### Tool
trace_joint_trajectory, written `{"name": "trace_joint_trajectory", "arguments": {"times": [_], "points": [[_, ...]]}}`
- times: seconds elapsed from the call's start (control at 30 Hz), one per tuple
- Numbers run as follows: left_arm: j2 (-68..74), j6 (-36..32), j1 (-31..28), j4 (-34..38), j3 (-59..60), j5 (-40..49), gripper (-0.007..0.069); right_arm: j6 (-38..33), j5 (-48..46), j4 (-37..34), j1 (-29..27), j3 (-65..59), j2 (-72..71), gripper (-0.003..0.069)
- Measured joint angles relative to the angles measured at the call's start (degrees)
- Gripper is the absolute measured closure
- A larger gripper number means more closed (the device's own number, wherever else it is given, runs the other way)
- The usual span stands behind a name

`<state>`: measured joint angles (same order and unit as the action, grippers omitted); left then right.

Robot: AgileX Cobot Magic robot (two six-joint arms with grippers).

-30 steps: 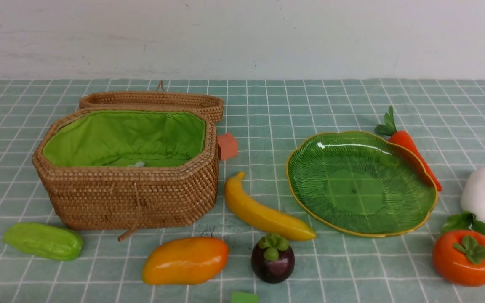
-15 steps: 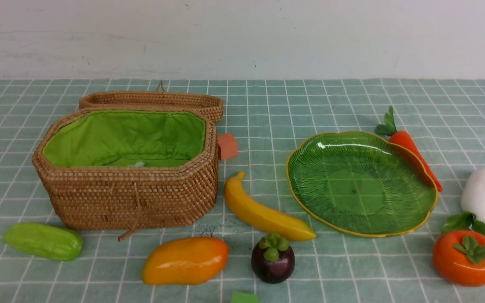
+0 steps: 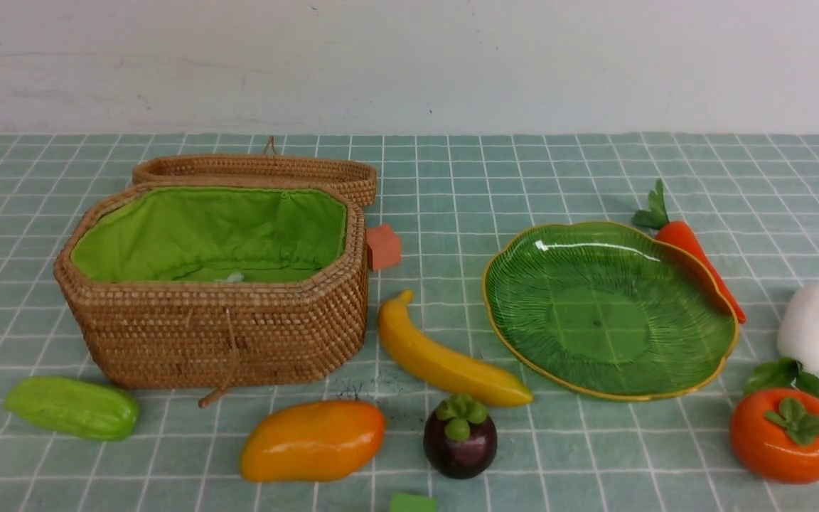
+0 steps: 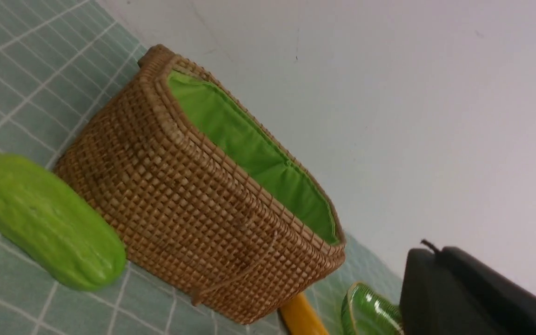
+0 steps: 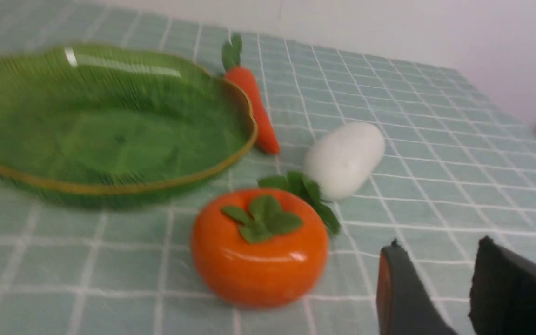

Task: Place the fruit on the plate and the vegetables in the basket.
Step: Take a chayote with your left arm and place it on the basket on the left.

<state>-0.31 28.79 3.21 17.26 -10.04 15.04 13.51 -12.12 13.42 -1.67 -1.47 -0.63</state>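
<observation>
No item is sorted: the plate (image 3: 608,313) is bare, and the basket (image 3: 225,334), well to its left, stands open for loading. The banana (image 3: 445,355), mango (image 3: 313,439) and mangosteen (image 3: 460,439) lie left of the plate. The gourd (image 3: 70,407) lies farthest left of it. The carrot (image 3: 701,259) lies just beside its far right rim, and the radish (image 3: 815,326) and persimmon (image 3: 786,434) lie to its right. The left gripper (image 4: 435,260) is closed and empty. The right gripper (image 5: 438,249) has its jaws parted and empty, probably staged near the persimmon for a short transfer.

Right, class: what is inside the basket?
The basket shows its green cloth lining and a small pale patch; no food visible. Its front wall hides most of the floor.
</observation>
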Motion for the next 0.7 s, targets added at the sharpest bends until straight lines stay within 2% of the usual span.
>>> {"name": "trace_joint_trajectory", "arguments": {"times": [0.07, 0.1, 0.3, 0.37, 0.43, 0.57, 0.7], "points": [[3.5, -4.7, 0.0, -0.9, -3.7, 5.9, 0.0638, 8.7, 0.6, -2.8, 0.0, 0.0, 0.0, 0.0417], [4.2, -5.5, 0.0, -1.0, -4.5, 6.7, 0.0638, 8.7, 0.6, -2.9, 0.0, 0.0, 0.0, 0.0417], [18.2, -18.0, 0.0, -1.3, -11.5, 18.5, 0.0638, 22.6, 2.0, -4.6, 0.0, 0.0, 0.0, 0.0417], [20.9, -19.8, 0.0, -1.3, -12.4, 20.1, 0.0638, 25.0, 2.7, -5.4, 0.0, 0.0, 0.0, 0.0417], [24.8, -22.3, 0.0, -1.3, -14.0, 22.2, 0.0638, 30.9, 4.1, -6.9, 0.0, 0.0, 0.0, 0.0417], [29.1, -23.9, 0.0, -1.0, -15.7, 22.3, 0.0638, 35.6, 5.2, -7.8, 0.1, 0.0, 0.0, 0.0428], [29.3, -24.5, 0.0, 0.2, -16.4, 22.7, 0.0638, 36.2, -3.1, -9.9, 3.0, 3.2, 1.0, 0.0464]]}}
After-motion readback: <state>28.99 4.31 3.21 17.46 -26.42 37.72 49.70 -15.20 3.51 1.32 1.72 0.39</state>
